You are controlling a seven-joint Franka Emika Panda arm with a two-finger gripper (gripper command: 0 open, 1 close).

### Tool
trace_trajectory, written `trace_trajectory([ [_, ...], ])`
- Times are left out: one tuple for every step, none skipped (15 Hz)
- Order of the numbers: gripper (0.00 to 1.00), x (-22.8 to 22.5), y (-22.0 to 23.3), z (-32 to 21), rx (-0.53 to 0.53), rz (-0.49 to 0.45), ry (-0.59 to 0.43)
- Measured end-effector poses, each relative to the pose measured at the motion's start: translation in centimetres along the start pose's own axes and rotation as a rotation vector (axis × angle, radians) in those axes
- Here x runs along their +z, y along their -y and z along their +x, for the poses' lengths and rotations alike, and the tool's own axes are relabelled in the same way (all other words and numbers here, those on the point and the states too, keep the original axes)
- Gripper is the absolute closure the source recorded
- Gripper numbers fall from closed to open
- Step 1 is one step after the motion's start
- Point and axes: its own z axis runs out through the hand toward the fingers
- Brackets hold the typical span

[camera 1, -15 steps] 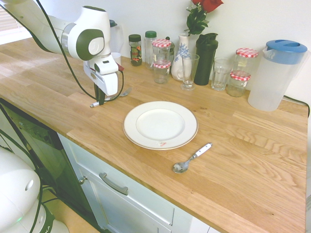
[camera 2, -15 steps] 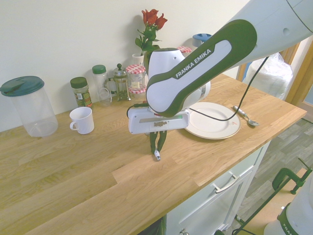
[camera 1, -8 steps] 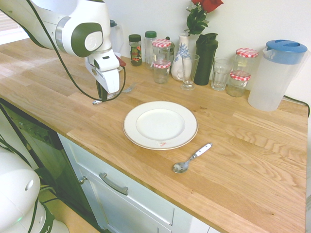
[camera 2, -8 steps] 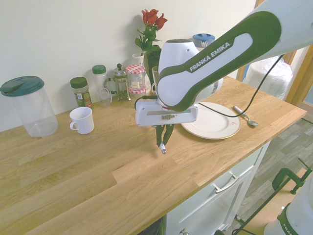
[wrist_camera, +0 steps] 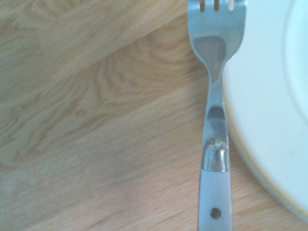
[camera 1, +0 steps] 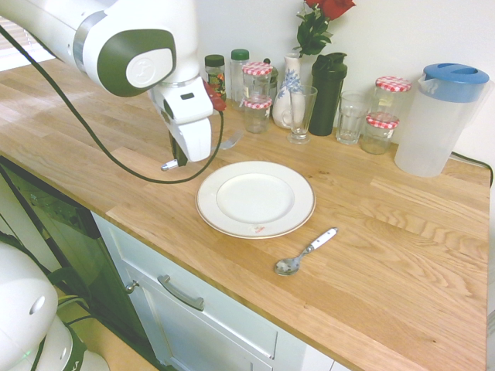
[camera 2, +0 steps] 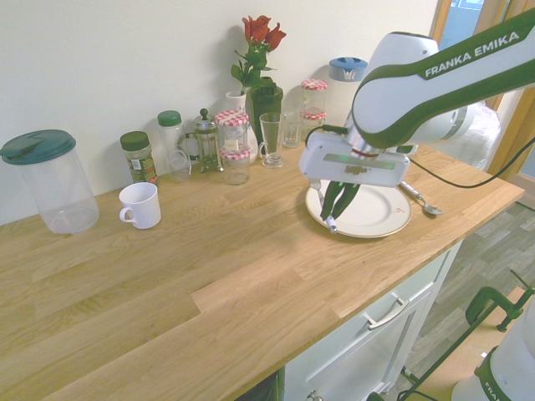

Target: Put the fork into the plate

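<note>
Clamped on the white handle of the fork [wrist_camera: 215, 195], the jaws of the gripper [camera 2: 333, 218] are brought almost together, with only the slim handle between them. The fork is held crosswise: in the first exterior view, the handle's end is seen sticking out to the left of the jaws, while the silver tines are pointed to the right and toward the far side. In the wrist view, the metal neck and the top of the handle are shown in full, and the head is seen partly overlapping the rim of the plate [camera 1: 256, 199].

Just left of the plate in the first exterior view, the fork is carried by the gripper. The plate is not touched by it. The plate is set flat on the wooden counter [camera 1: 394, 255], its small red mark turned to the near side.

On the near right of the plate, the spoon [camera 1: 288, 266] is laid on the counter, its bowl pointed to the near left. Along the far wall, checked-lid jars [camera 1: 257, 86], a vase [camera 1: 287, 108] of red roses [camera 1: 334, 8], a dark bottle [camera 1: 329, 94] and a blue-lidded jug [camera 1: 441, 124] are lined up. In the second exterior view, a white mug [camera 2: 140, 206] is seen at the left.
</note>
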Motion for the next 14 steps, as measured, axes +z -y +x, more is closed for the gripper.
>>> trace_trajectory([
  [1.0,-0.3,-0.7,1.9,0.014,0.009,0.012],
  [1.0,-0.5,-1.4,3.4,0.028,0.013,0.022],
  [1.0,-0.5,-2.1,4.9,0.044,0.011,0.029],
  [1.0,-0.4,-2.6,5.8,0.061,0.003,0.031],
  [1.0,-0.1,-3.1,6.6,0.081,-0.006,0.032],
  [1.0,0.3,-3.4,7.1,0.096,-0.019,0.031],
  [1.0,0.8,-3.5,7.4,0.11,-0.037,0.03],
  [1.0,1.4,-3.7,7.7,0.126,-0.059,0.025],
  [1.0,2.0,-3.6,7.8,0.145,-0.083,0.014],
  [1.0,2.3,-3.6,8.0,0.17,-0.103,-0.005],
  [1.0,2.3,-3.4,8.2,0.194,-0.12,-0.027],
  [1.0,2.3,-3.3,8.4,0.217,-0.133,-0.047],
  [1.0,2.1,-3.2,8.6,0.24,-0.146,-0.063],
  [1.0,2.0,-3.2,8.7,0.262,-0.159,-0.079],
])
